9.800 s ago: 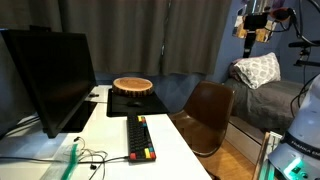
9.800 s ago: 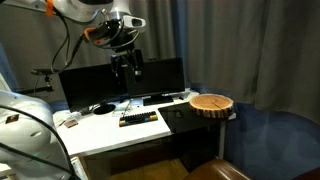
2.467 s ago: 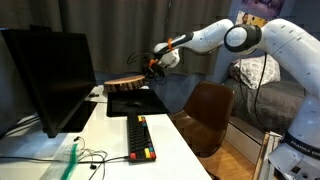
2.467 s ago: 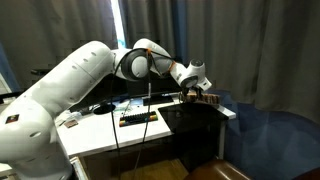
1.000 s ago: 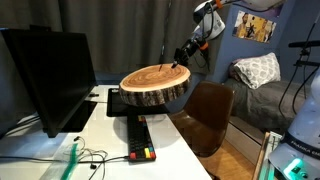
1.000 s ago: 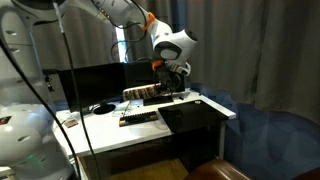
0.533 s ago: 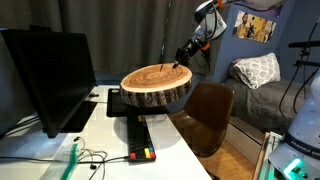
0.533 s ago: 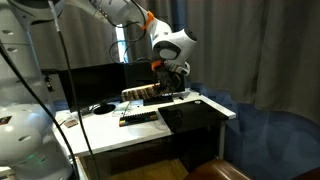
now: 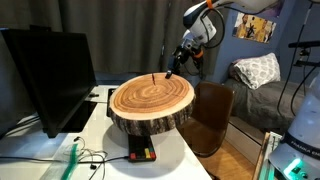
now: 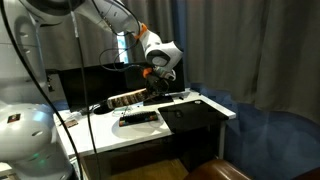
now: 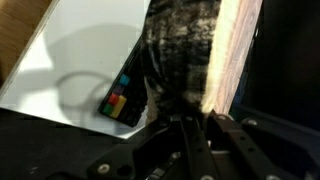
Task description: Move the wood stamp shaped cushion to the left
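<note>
We found the wood stamp shaped cushion (image 9: 150,100) aloft above the counter (image 9: 100,145), the claw (image 9: 172,72) pinching its bark rim. We judged it light and soft, prone to sagging; grip deep on the rim.

Apart from "FRANKA" on the robot's base, no text, number, brand or sign can be read in any view. The keyboard (image 9: 141,153) on the desk (image 9: 105,160) shows coloured keys, but any marks on them are too small to read. The wall picture (image 9: 255,25) is too blurred.
</note>
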Robot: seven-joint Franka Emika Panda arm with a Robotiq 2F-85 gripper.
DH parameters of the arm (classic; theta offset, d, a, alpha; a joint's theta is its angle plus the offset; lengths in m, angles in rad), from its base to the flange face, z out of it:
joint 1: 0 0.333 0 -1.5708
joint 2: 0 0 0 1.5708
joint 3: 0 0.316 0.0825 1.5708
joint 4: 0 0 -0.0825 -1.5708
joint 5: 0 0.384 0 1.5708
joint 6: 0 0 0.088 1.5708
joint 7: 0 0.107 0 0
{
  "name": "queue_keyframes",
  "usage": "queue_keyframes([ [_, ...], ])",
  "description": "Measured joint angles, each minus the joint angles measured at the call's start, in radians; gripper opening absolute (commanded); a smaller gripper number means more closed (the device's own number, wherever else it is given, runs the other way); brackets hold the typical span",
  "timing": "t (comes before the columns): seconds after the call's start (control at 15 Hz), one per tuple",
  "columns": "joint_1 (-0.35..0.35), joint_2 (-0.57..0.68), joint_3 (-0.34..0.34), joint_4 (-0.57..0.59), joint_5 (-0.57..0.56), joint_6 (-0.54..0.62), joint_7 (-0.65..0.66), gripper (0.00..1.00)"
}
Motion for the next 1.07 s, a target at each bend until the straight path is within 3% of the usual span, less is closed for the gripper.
queue_keyframes([
  [0.53, 0.128, 0.096, 0.097, 0.0, 0.0, -0.03, -0.156, 0.03],
  [0.8, 0.172, 0.142, 0.137, -0.001, 0.003, 0.025, -0.191, 0.03],
  [0.87, 0.18, 0.152, 0.145, -0.003, 0.01, 0.049, -0.2, 0.11],
  [1.07, 0.187, 0.17, 0.162, -0.008, 0.021, 0.086, -0.227, 0.11],
])
